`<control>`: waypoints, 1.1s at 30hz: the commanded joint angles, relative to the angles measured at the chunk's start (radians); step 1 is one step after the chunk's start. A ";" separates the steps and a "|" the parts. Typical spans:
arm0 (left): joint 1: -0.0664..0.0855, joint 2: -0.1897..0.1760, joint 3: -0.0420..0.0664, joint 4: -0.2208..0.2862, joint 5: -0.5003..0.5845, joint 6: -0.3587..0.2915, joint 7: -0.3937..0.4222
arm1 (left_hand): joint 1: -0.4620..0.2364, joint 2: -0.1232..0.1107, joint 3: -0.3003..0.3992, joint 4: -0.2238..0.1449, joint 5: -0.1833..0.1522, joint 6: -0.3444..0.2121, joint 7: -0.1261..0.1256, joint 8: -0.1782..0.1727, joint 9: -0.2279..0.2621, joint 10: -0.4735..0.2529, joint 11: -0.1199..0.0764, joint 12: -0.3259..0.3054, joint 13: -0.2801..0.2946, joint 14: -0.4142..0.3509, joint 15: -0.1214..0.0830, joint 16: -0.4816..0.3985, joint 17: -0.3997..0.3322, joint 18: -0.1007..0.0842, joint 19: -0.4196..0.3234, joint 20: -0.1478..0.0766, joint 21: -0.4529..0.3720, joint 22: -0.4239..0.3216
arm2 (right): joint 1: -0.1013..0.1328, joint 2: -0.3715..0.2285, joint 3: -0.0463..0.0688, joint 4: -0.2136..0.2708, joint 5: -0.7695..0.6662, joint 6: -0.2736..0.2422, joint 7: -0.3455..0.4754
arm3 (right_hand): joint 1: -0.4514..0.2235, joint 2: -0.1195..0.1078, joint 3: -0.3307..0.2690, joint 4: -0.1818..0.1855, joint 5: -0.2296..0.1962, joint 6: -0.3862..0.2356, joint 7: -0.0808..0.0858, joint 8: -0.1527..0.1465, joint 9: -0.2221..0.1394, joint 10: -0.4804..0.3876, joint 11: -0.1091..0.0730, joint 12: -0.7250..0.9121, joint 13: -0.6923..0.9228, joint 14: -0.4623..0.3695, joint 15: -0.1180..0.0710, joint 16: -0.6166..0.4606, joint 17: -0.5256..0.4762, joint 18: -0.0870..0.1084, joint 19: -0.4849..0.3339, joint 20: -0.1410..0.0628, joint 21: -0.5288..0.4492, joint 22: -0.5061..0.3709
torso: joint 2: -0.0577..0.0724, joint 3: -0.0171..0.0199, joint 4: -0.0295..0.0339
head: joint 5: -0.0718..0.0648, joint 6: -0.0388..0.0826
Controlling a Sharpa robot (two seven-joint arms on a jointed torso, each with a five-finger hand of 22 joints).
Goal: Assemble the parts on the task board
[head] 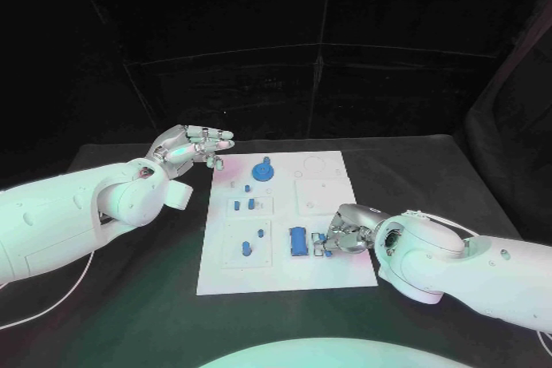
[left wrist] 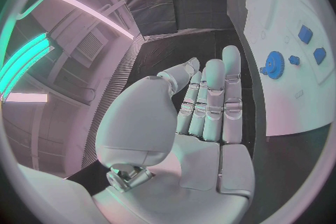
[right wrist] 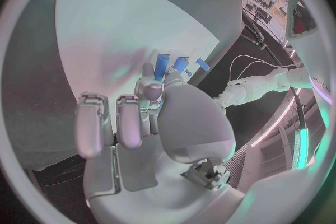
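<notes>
Two hands working at the task board (head: 288, 280) — left one idle, right one up over the parts.

The left hand (head: 190, 150) is hovering above the table (head: 460, 176) just off the board's far-left corner, fingers (left wrist: 213, 101) stretched out side by side, holding nothing. The right hand (head: 348, 231) is hovering above the board's near-right area w/ fingers curled over a small blue piece (head: 319, 251) beside the long blue block (head: 298, 241) — can't tell whether it's actually gripping it. In the right wrist view, blue parts (right wrist: 171, 64) are showing just past the fingertips (right wrist: 150, 87). A blue gear (head: 265, 172) is sitting at the board's far end, w/ more small blue pieces (head: 244, 203) lying mid-board, to the left.
</notes>
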 commanded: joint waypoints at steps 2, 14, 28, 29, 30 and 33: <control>0.002 0.001 -0.001 0.002 0.004 0.015 -0.001 | 0.007 0.001 0.001 -0.005 0.001 0.000 0.005 0.007 -0.001 -0.005 0.000 0.006 -0.001 -0.008 0.001 -0.004 -0.002 0.014 -0.007 0.002 -0.004 -0.001 | 0.001 0.004 0.000 -0.006 0.030 -0.020 -0.003 | -0.015 -0.008 -0.008 0.009 0.005 0.003 0.003 -0.006 -0.001 0.004 0.003 0.001 0.001 0.072 -0.002 0.007 0.086 -0.010 0.027 -0.005 0.004 0.164 | 0.000 -0.0006 0.0007 | 0.000 0.000; 0.002 0.000 -0.001 0.004 0.004 0.019 -0.005 | 0.007 0.001 0.001 -0.005 0.001 -0.001 0.006 0.007 -0.001 -0.005 0.000 0.006 -0.001 -0.008 0.001 -0.004 -0.003 0.014 -0.008 0.002 -0.004 -0.001 | 0.002 0.020 0.000 -0.020 0.031 -0.013 -0.005 | -0.025 -0.011 -0.016 0.012 0.003 0.004 0.004 -0.006 0.000 0.005 0.004 0.000 0.002 0.072 -0.002 0.007 0.087 -0.010 0.028 -0.005 0.005 0.165 | 0.000 -0.0010 0.0008 | 0.001 -0.003; 0.002 -0.001 -0.002 0.005 0.004 0.020 -0.005 | 0.006 0.001 0.001 -0.005 0.001 -0.001 0.006 0.007 -0.001 -0.006 0.001 0.007 -0.001 -0.009 0.001 -0.004 -0.003 0.014 -0.008 0.002 -0.004 -0.001 | 0.002 0.035 0.000 -0.031 -0.006 -0.015 -0.007 | -0.097 -0.029 -0.085 0.013 -0.159 0.002 0.007 -0.007 0.003 -0.001 0.007 -0.020 -0.002 0.070 0.001 -0.002 0.076 -0.008 0.022 -0.001 -0.001 0.158 | -0.001 -0.0009 0.0002 | 0.002 -0.001; 0.002 -0.001 -0.002 0.005 0.004 0.020 -0.005 | 0.006 0.001 0.001 -0.005 0.001 -0.001 0.006 0.007 -0.001 -0.006 0.001 0.007 -0.001 -0.009 0.001 -0.004 -0.003 0.014 -0.008 0.002 -0.004 -0.001 | 0.002 0.036 0.000 -0.031 -0.009 -0.015 -0.007 | -0.102 -0.029 -0.091 0.014 -0.177 0.001 0.007 -0.008 0.003 -0.002 0.007 -0.021 -0.002 0.069 0.002 -0.003 0.075 -0.008 0.021 -0.001 -0.002 0.158 | 0.000 -0.0010 0.0001 | 0.002 -0.001; 0.002 -0.001 -0.002 0.005 0.004 0.020 -0.005 | 0.006 0.001 0.001 -0.005 0.001 -0.001 0.006 0.007 -0.001 -0.006 0.001 0.007 -0.001 -0.009 0.001 -0.004 -0.003 0.014 -0.008 0.002 -0.004 -0.001 | 0.002 0.037 0.000 -0.032 -0.011 -0.016 -0.008 | -0.104 -0.029 -0.097 0.013 -0.188 0.001 0.007 -0.008 0.004 -0.002 0.008 -0.023 -0.003 0.069 0.002 -0.003 0.075 -0.008 0.020 -0.001 -0.002 0.157 | 0.000 -0.0008 -0.0003 | 0.003 -0.001; 0.002 -0.001 -0.002 0.006 0.004 0.019 -0.005 | 0.006 0.001 0.001 -0.005 0.001 -0.001 0.006 0.007 -0.001 -0.006 0.001 0.007 -0.001 -0.009 0.001 -0.004 -0.003 0.014 -0.008 0.002 -0.004 -0.001 | 0.002 0.039 0.000 -0.032 -0.017 -0.017 -0.008 | -0.112 -0.030 -0.107 0.014 -0.206 0.000 0.008 -0.008 0.005 -0.003 0.008 -0.025 -0.002 0.069 0.002 -0.005 0.073 -0.008 0.020 -0.001 -0.003 0.157 | 0.000 -0.0004 -0.0001 | 0.003 -0.002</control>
